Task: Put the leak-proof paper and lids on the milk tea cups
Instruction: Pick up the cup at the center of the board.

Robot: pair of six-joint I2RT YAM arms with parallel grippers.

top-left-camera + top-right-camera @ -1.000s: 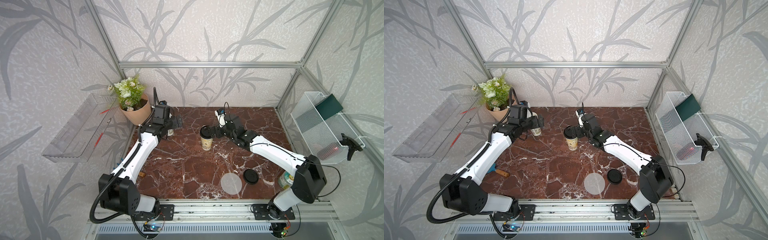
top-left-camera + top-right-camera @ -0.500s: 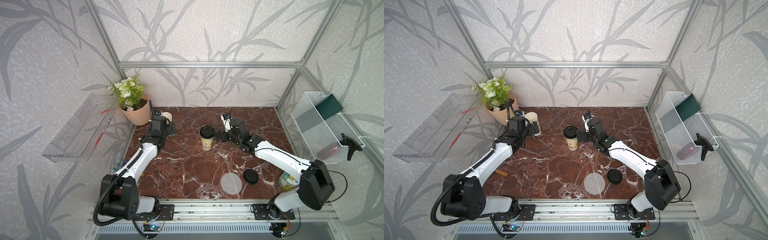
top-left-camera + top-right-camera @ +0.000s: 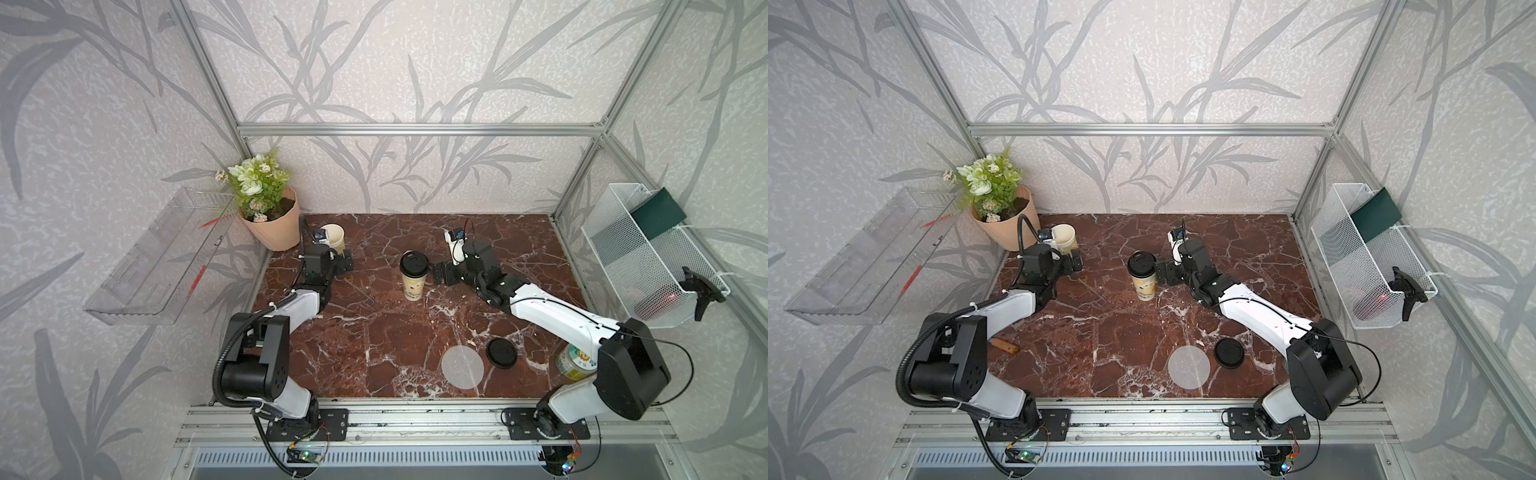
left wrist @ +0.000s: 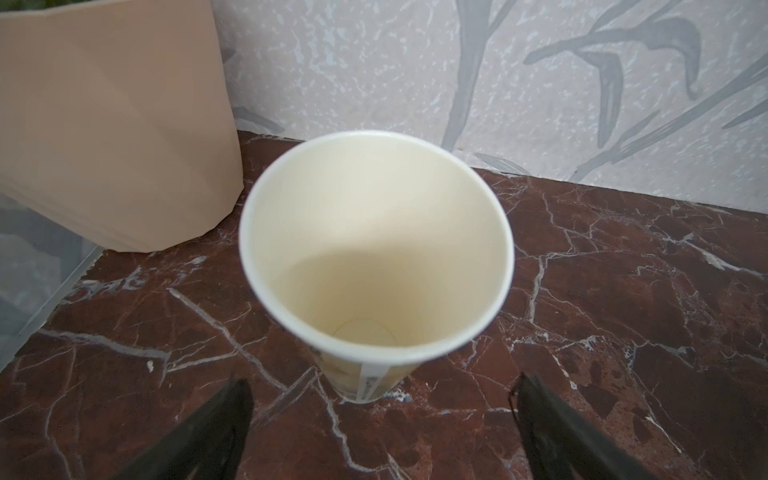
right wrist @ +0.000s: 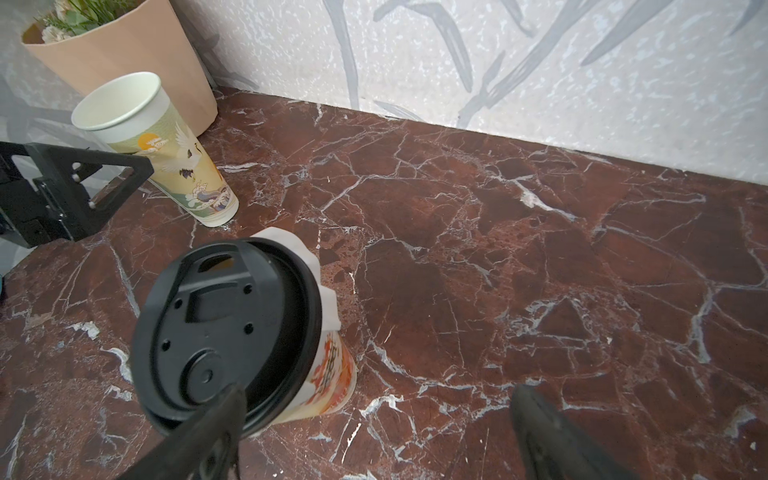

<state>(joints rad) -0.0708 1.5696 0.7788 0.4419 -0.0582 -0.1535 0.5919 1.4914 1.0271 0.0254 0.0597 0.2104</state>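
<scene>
L hand [image 4: 380,399] wide open, grips nothing; open milk tea cup [image 3: 333,237] stands upright just ahead of its fingertips, upper left of the surface [image 3: 374,332], next to peach flower pot [image 3: 274,226]. R hand [image 5: 380,397] also open, empty, just right of the lidded milk tea cup [image 3: 413,278] at centre; touching or not, can't tell. A white paper edge [image 5: 322,286] sticks out under that cup's black lid [image 5: 224,332]. One leak-proof paper disc [image 3: 462,368] lies flat lower centre-right w/ a loose black lid [image 3: 501,352] just beside it, well apart from both cups.
</scene>
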